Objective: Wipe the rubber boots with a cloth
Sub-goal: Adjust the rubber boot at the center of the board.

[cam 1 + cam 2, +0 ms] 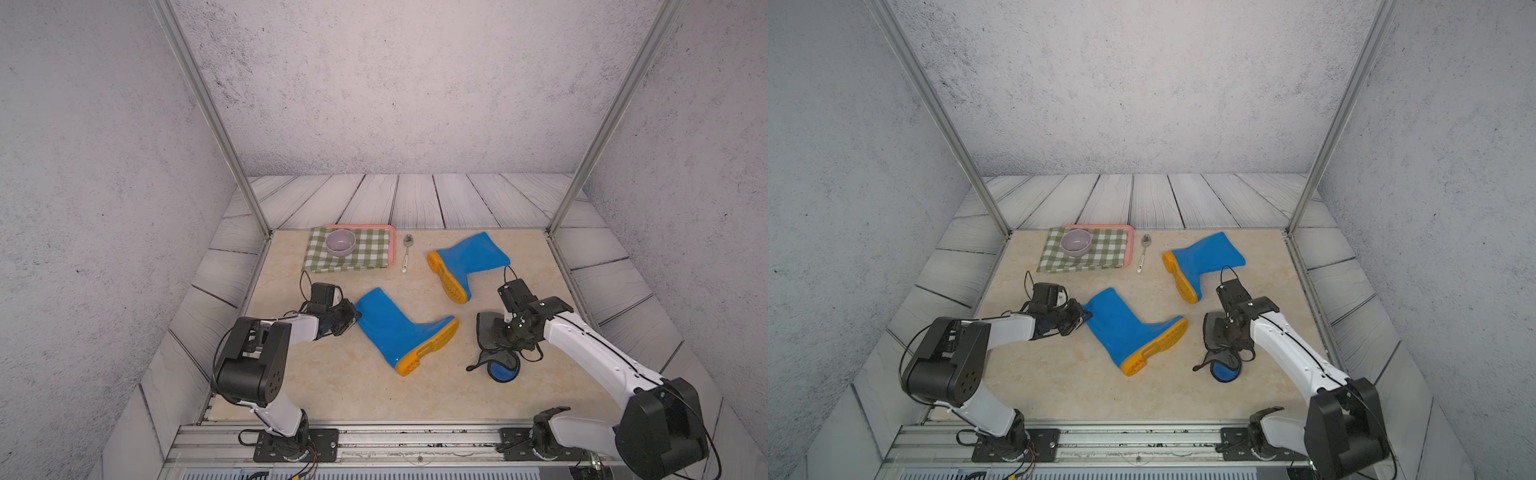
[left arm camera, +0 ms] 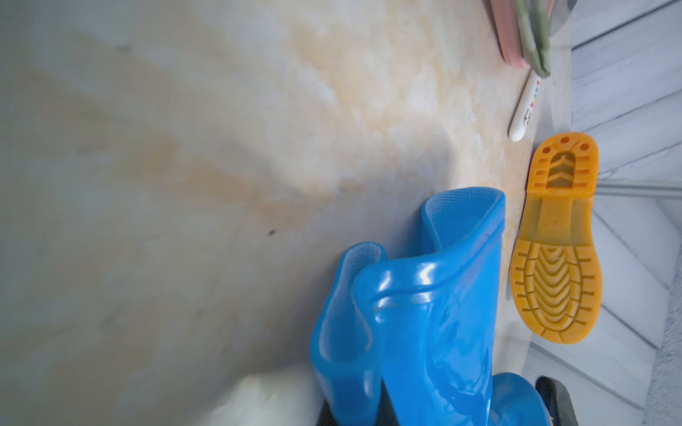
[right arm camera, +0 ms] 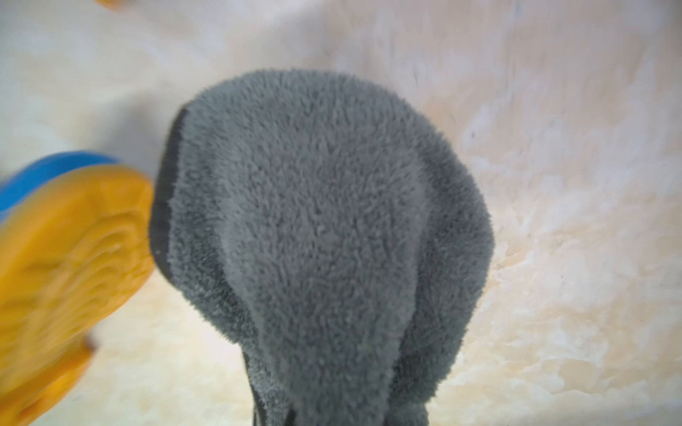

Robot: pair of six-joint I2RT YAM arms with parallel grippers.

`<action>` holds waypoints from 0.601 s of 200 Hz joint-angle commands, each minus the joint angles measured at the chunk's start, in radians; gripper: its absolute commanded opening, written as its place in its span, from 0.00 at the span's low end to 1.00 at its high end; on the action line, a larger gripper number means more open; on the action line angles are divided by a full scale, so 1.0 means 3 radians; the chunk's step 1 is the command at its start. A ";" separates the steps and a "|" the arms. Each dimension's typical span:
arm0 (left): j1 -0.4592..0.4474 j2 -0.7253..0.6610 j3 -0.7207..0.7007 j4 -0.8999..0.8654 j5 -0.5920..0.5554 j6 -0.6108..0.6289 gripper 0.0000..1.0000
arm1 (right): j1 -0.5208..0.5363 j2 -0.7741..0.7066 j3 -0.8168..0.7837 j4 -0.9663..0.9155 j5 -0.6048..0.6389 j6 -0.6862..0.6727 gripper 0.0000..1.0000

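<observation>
Pinching the cuff of one boot (image 1: 399,328), your left gripper (image 1: 353,318) has its jaws clamped on the rim; boot lies on its side. Your right gripper (image 1: 506,330), just past that boot's toe, is clamped on the cloth (image 1: 484,329). Second boot (image 1: 469,257) lies beyond the toe. Lift the cloth clear, fluffy side down, stroke cuff to toe, brace the cuff.

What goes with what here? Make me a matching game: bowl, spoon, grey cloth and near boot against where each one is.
Things:
1. bowl
2. spoon
3. grey cloth
4. near boot

Places:
A. held by the right gripper
B. on the checked cloth
C. top edge pinched by the left gripper
D. lying beside the tray

Pairs: 1-B, 2-D, 3-A, 4-C
</observation>
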 commanded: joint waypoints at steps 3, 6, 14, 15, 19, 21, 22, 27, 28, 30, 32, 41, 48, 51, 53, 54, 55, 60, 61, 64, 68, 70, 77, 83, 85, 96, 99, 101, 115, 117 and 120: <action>0.0029 -0.0266 -0.0432 0.0090 -0.0199 -0.0310 0.00 | 0.0194 0.0014 0.0138 -0.0329 -0.0484 -0.0111 0.00; 0.0029 -0.0312 -0.0495 0.0120 -0.0216 -0.0348 0.00 | 0.0243 0.0037 0.0144 -0.0328 -0.0520 -0.0097 0.00; 0.0029 -0.0447 -0.0686 0.0213 -0.0271 -0.0454 0.00 | 0.0367 0.0087 0.0146 -0.0283 -0.0617 -0.0053 0.00; 0.0029 -0.0470 -0.0712 0.0225 -0.0277 -0.0471 0.00 | 0.0383 0.0091 0.0145 -0.0271 -0.0632 -0.0046 0.00; 0.0029 -0.0534 -0.0814 0.0266 -0.0308 -0.0530 0.00 | 0.0432 0.0120 0.0138 -0.0224 -0.0694 -0.0015 0.00; 0.0029 -0.0576 -0.0865 0.0289 -0.0330 -0.0559 0.00 | 0.0454 0.0133 0.0135 -0.0208 -0.0736 0.0006 0.00; 0.0029 -0.0593 -0.0891 0.0301 -0.0337 -0.0575 0.00 | 0.0462 0.0140 0.0132 -0.0190 -0.0758 0.0011 0.00; 0.0029 -0.0694 -0.1026 0.0355 -0.0377 -0.0662 0.00 | 0.0512 0.0180 0.0122 -0.0099 -0.0850 0.0049 0.00; 0.0029 -0.0713 -0.1053 0.0367 -0.0384 -0.0675 0.00 | 0.0522 0.0186 0.0121 -0.0079 -0.0866 0.0056 0.00; 0.0029 -0.0747 -0.1102 0.0387 -0.0402 -0.0709 0.00 | 0.0532 0.0211 0.0122 -0.0046 -0.0898 0.0067 0.00; 0.0029 -0.0794 -0.1135 0.0402 -0.0426 -0.0738 0.00 | 0.0543 0.0233 0.0126 -0.0014 -0.0926 0.0078 0.00; 0.0029 -0.0988 -0.1311 0.0404 -0.0513 -0.0852 0.00 | 0.0590 0.0381 0.0178 0.0068 -0.0990 0.0096 0.00; 0.0030 -0.1156 -0.1403 0.0335 -0.0561 -0.0892 0.00 | 0.0623 0.0513 0.0248 0.0090 -0.1011 0.0084 0.00; 0.0029 -0.1233 -0.1422 0.0296 -0.0574 -0.0896 0.00 | 0.0635 0.0578 0.0282 0.0101 -0.1018 0.0077 0.00; 0.0029 -0.1283 -0.1439 0.0263 -0.0591 -0.0895 0.00 | 0.0641 0.0620 0.0298 0.0110 -0.1023 0.0071 0.00; 0.0029 -0.1304 -0.1441 0.0250 -0.0598 -0.0889 0.00 | 0.0642 0.0639 0.0308 0.0115 -0.1029 0.0070 0.00; 0.0029 -0.1336 -0.1445 0.0233 -0.0601 -0.0888 0.00 | 0.0648 0.0656 0.0318 0.0120 -0.1035 0.0066 0.00; 0.0029 -0.1469 -0.1457 0.0132 -0.0627 -0.0873 0.00 | 0.0672 0.0773 0.0377 0.0155 -0.1058 0.0060 0.00; 0.0027 -0.1492 -0.1460 0.0108 -0.0628 -0.0870 0.00 | 0.0672 0.0773 0.0377 0.0155 -0.1058 0.0060 0.00; 0.0025 -0.1576 -0.1467 0.0047 -0.0642 -0.0866 0.00 | 0.0678 0.0821 0.0410 0.0172 -0.1076 0.0055 0.00; 0.0024 -0.1683 -0.1468 -0.0039 -0.0666 -0.0852 0.00 | 0.0690 0.0884 0.0448 0.0197 -0.1090 0.0050 0.00; 0.0020 -0.1729 -0.1471 -0.0075 -0.0676 -0.0846 0.00 | 0.0690 0.0917 0.0467 0.0211 -0.1099 0.0048 0.00; 0.0007 -0.1904 -0.1483 -0.0208 -0.0720 -0.0834 0.00 | 0.0708 0.1013 0.0542 0.0245 -0.1111 0.0041 0.00; 0.0000 -0.2043 -0.1494 -0.0296 -0.0749 -0.0831 0.00 | 0.0718 0.1095 0.0615 0.0266 -0.1115 0.0036 0.00; -0.0001 -0.2082 -0.1502 -0.0323 -0.0761 -0.0833 0.00 | 0.0719 0.1135 0.0650 0.0274 -0.1109 0.0033 0.00; -0.0009 -0.2273 -0.1517 -0.0452 -0.0799 -0.0832 0.00 | 0.0720 0.1277 0.0796 0.0296 -0.1094 0.0009 0.00; -0.0012 -0.2306 -0.1515 -0.0472 -0.0799 -0.0825 0.00 | 0.0724 0.1305 0.0825 0.0301 -0.1085 0.0003 0.00; -0.0012 -0.2324 -0.1521 -0.0480 -0.0794 -0.0822 0.00 | 0.0721 0.1328 0.0853 0.0307 -0.1082 -0.0002 0.00; -0.0021 -0.2367 -0.1500 -0.0518 -0.0730 -0.0761 0.00 | 0.0724 0.1525 0.1064 0.0318 -0.1055 -0.0044 0.00; -0.0022 -0.2361 -0.1495 -0.0521 -0.0718 -0.0755 0.00 | 0.0725 0.1556 0.1095 0.0313 -0.1057 -0.0052 0.00; -0.0022 -0.2347 -0.1491 -0.0517 -0.0697 -0.0744 0.00 | 0.0724 0.1596 0.1142 0.0311 -0.1051 -0.0056 0.00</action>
